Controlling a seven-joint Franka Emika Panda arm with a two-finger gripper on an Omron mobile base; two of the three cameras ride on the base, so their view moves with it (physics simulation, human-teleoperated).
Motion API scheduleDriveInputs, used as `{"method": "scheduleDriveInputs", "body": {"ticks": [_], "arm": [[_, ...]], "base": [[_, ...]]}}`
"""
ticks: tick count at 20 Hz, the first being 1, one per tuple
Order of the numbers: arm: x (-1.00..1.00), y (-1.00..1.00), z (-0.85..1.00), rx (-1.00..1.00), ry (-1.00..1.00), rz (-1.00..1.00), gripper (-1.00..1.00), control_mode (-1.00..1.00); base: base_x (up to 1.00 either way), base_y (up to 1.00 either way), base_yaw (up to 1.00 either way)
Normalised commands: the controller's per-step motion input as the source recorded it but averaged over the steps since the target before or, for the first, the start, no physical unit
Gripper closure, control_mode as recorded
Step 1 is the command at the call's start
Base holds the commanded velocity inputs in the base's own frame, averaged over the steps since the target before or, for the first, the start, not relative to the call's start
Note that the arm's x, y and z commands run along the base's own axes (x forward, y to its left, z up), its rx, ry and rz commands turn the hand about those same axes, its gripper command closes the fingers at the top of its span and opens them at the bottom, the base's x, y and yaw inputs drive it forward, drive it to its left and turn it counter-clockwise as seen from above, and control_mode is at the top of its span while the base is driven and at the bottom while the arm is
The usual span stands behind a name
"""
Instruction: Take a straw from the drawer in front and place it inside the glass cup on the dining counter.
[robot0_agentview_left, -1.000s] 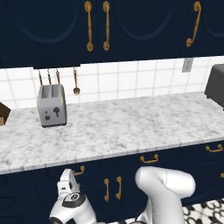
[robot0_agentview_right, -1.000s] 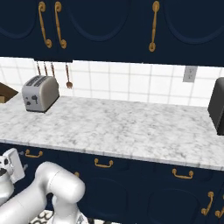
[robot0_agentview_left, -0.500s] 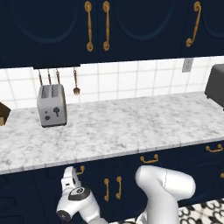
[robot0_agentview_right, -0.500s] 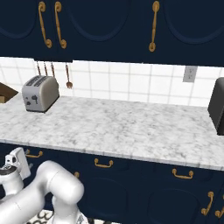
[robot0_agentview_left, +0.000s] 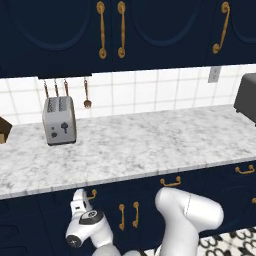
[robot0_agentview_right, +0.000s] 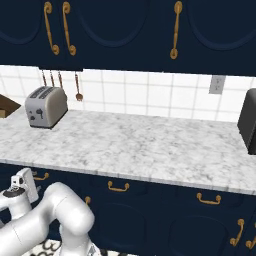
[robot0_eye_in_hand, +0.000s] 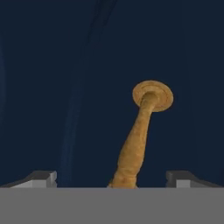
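Below the marble worktop (robot0_agentview_left: 135, 145) with its toaster (robot0_agentview_left: 59, 120), the navy drawer (robot0_eye_in_hand: 52, 87) is facing the white arm, its front filling the space behind the brass pull (robot0_eye_in_hand: 140, 135). The gripper (robot0_eye_in_hand: 111, 180) is straddling that pull, jaws spread wide, one fingertip (robot0_eye_in_hand: 41, 178) either side. Closing squarely on the brass before drawing straight back looks wisest. The straw is presumably lying inside.
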Motion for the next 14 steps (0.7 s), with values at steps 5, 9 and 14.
{"method": "scheduleDriveInputs", "body": {"ticks": [5, 9, 14], "arm": [[0.17, 0.28, -0.23, 0.0, 0.0, 0.0, -1.0, -1.0], [0.33, 0.18, -0.08, 0.0, 0.0, 0.0, -1.0, -1.0], [0.43, 0.01, -0.23, 0.0, 0.06, 0.01, -1.0, -1.0]], "base": [[0.0, 0.0, 0.0], [0.0, 0.0, 0.0], [0.0, 0.0, 0.0]]}}
